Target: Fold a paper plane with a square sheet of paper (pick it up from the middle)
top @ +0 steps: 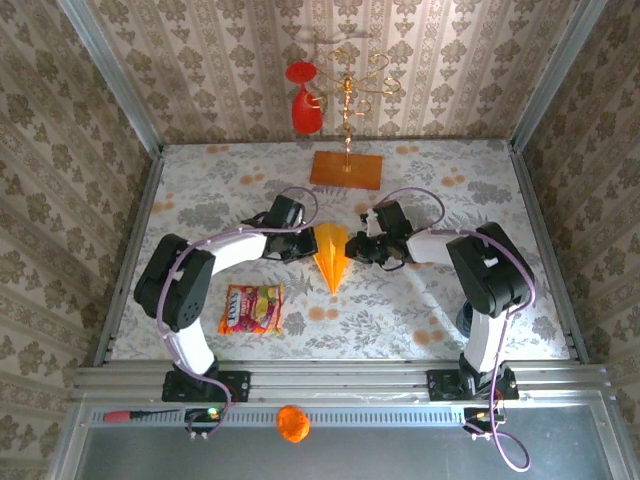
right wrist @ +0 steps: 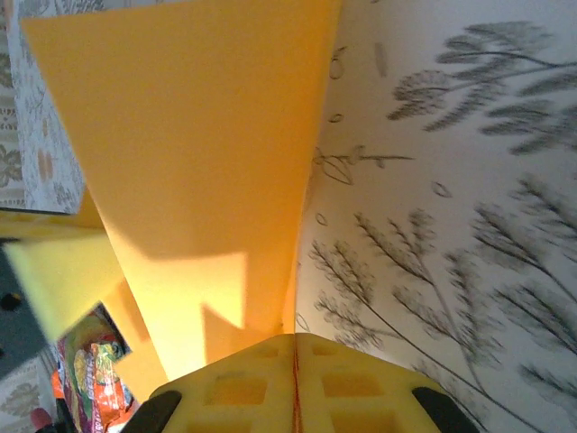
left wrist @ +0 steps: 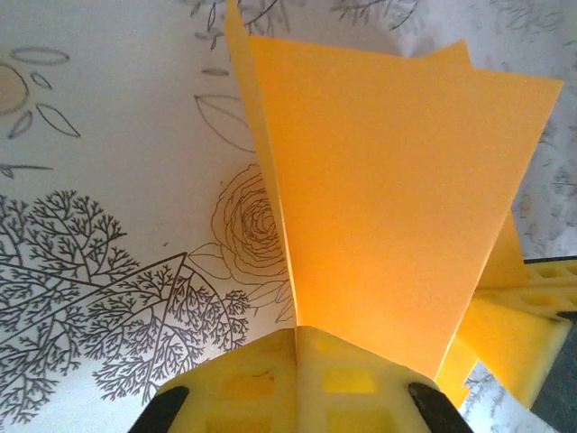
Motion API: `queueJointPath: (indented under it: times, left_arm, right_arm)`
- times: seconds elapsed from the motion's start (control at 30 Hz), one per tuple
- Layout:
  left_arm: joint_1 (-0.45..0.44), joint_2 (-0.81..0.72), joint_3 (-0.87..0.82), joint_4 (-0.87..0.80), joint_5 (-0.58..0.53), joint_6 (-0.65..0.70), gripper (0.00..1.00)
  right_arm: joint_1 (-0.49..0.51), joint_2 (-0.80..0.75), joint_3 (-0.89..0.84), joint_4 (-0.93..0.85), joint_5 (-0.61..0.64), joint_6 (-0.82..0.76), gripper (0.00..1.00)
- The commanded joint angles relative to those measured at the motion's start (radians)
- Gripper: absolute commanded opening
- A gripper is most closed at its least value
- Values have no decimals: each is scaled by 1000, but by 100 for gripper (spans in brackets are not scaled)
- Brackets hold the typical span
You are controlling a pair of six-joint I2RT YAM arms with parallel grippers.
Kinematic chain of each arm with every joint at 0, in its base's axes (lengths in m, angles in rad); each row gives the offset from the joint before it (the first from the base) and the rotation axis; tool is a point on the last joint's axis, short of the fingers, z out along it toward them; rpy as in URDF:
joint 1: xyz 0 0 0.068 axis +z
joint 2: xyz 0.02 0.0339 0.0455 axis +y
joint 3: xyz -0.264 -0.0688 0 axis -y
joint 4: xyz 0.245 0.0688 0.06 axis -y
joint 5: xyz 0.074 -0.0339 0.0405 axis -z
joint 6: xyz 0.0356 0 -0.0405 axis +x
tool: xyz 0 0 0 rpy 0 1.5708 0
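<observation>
The square sheet of paper is folded into a slim yellow-orange paper plane (top: 331, 258) in the middle of the table, with its sharp point toward me. My left gripper (top: 306, 246) is shut on the plane's left edge. In the left wrist view the yellow fingers (left wrist: 243, 383) meet on a raised paper flap (left wrist: 388, 198). My right gripper (top: 357, 248) is shut on the right edge. In the right wrist view its pads (right wrist: 361, 388) pinch the paper plane (right wrist: 198, 153), and a thin orange line shows between them. Both flaps stand up off the tablecloth.
A colourful snack packet (top: 251, 308) lies front left of the plane. A brownish-orange board with a gold stand (top: 346, 169) sits at the back centre, and a red glass (top: 305, 105) hangs from the stand. An orange ball (top: 292, 423) and a red screwdriver (top: 130, 415) rest on the near rail.
</observation>
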State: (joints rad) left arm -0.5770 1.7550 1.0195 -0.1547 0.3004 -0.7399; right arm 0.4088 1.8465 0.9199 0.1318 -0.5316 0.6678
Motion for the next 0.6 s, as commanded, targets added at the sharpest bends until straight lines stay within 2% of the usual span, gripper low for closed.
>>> queueJointPath:
  times: [0.0, 0.17, 0.37, 0.57]
  left_arm:
    - [24, -60, -28, 82, 63, 49, 3]
    - [41, -55, -71, 168, 115, 35, 4]
    - [43, -12, -106, 277, 147, -10, 5]
    - [43, 22, -101, 252, 113, -47, 5]
  right_arm:
    - [-16, -82, -37, 40, 40, 17, 9]
    - [-37, -131, -91, 68, 65, 36, 10]
    - [-49, -116, -119, 103, 66, 52, 10]
    - [-61, -102, -148, 134, 80, 58, 10]
